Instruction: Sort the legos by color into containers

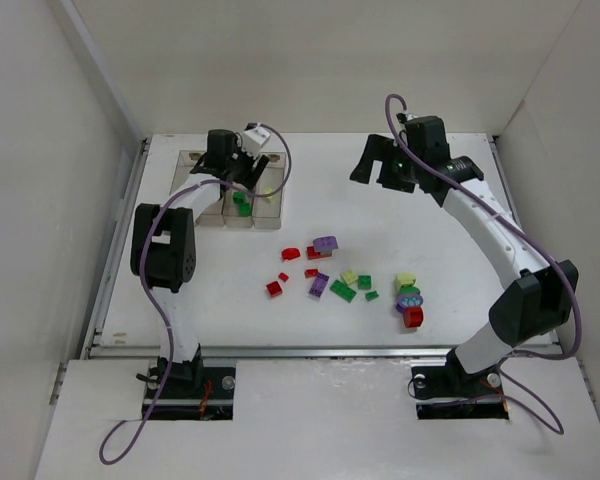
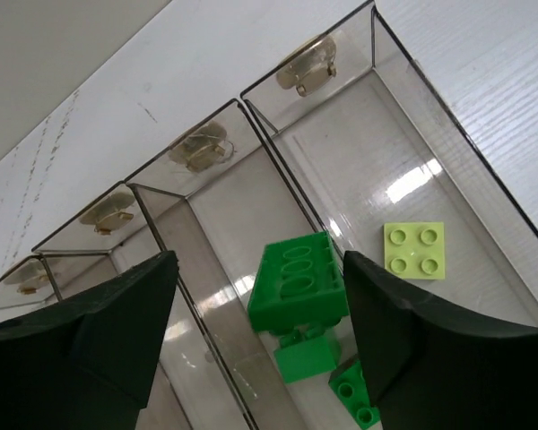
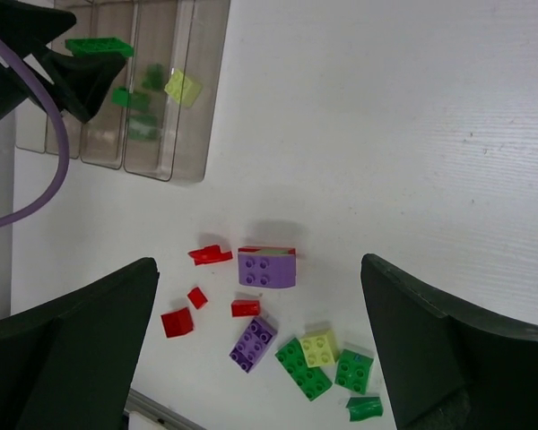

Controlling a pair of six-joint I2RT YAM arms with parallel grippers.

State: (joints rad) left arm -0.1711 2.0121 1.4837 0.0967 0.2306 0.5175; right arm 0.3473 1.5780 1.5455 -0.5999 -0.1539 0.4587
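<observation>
- From the top view, the left gripper (image 1: 240, 185) hung over the containers (image 1: 208, 218) at the far left of the table (image 1: 430, 240). The right gripper (image 1: 377, 172) was held high over the far middle. The loose legos (image 1: 319, 285), red, green, purple and pale yellow, lay scattered mid-table, well apart from both grippers.
- From the left wrist view, the jaws stood partly apart with a tilted green brick (image 2: 298, 279) between them. There was a wide gap on its left side. On its right it sat so near the finger (image 2: 430, 349) that contact could not be told. It was not clamped. Two more green bricks (image 2: 305, 358) lay under it in the bin next to the end one, where a pale yellow plate (image 2: 414, 249) lay flat.
- From the right wrist view, the jaws were spread fully and held nothing. A purple brick (image 3: 267, 269) lay on the table far beneath the gap, with red bricks (image 3: 177, 322) to its left.
</observation>
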